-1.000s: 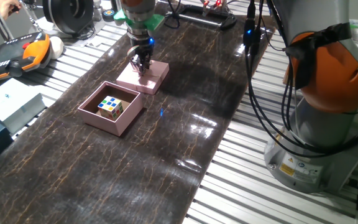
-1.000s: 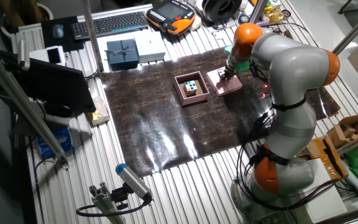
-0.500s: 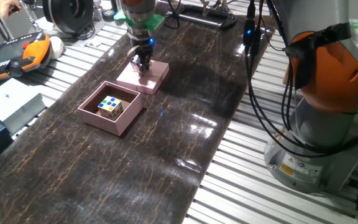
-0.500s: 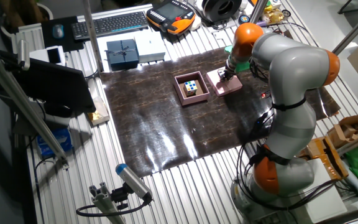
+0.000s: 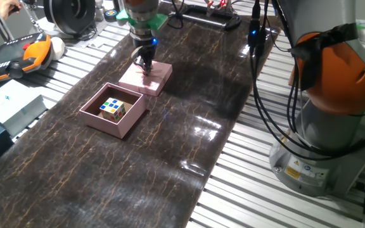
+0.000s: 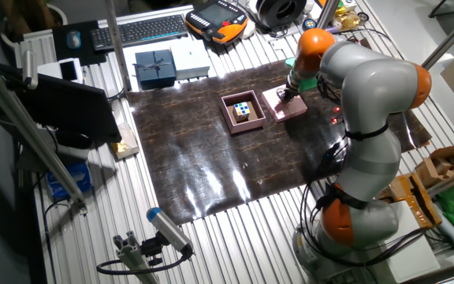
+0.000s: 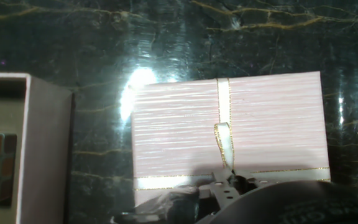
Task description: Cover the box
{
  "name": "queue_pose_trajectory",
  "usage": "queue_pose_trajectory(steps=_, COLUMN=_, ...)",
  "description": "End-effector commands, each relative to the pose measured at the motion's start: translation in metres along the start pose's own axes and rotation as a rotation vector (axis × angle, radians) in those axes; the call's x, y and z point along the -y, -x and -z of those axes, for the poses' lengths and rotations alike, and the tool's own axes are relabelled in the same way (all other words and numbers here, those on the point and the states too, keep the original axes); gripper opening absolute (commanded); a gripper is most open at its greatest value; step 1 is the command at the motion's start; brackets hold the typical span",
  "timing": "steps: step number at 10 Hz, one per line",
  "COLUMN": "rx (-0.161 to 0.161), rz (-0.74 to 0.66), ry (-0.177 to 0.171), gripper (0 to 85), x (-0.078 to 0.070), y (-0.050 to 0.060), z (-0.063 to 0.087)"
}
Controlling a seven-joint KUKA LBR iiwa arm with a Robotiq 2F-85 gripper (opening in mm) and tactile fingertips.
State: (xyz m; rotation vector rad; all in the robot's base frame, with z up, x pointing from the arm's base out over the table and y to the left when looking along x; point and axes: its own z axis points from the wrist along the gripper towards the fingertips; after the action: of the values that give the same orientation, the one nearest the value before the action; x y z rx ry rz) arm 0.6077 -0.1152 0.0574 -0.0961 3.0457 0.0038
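Pink lid [image 5: 147, 77] flat on dark worktop [image 5: 170, 158] | my pincer [image 5: 146, 65] down on its ribbon; grip state I cannot tell | box [image 5: 113, 109] just beside, uncovered; colour cube [image 5: 113, 108] inside

No legible text or labels anywhere.

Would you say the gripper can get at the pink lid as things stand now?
Probably yes. The gripper hangs right over the lid, which lies flat on the dark mat beside the box, with nothing between them. Contact is not clear.
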Motion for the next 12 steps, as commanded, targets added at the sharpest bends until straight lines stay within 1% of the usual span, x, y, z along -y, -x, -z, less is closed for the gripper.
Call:
queue_pose_trajectory(steps=1, rx=0.001, rz=-0.001, ry=0.001, gripper=0.7, x=0.0, y=0.0, z=0.0)
queue_pose_trajectory(steps=4, rx=0.013, rz=-0.003, ry=-0.004, gripper=0.7, x=0.0, y=0.0, z=0.001)
queue_pose_trajectory(steps=6, rx=0.014, rz=0.0, ry=-0.011, gripper=0.7, x=0.0, y=0.0, z=0.005)
queue_pose_trajectory(steps=10, rx=0.007, rz=-0.001, ry=-0.039, gripper=0.7, x=0.0, y=0.003, z=0.029)
queue_pose_trajectory(steps=12, rx=0.008, rz=-0.004, ry=-0.038, gripper=0.7, x=0.0, y=0.003, z=0.039)
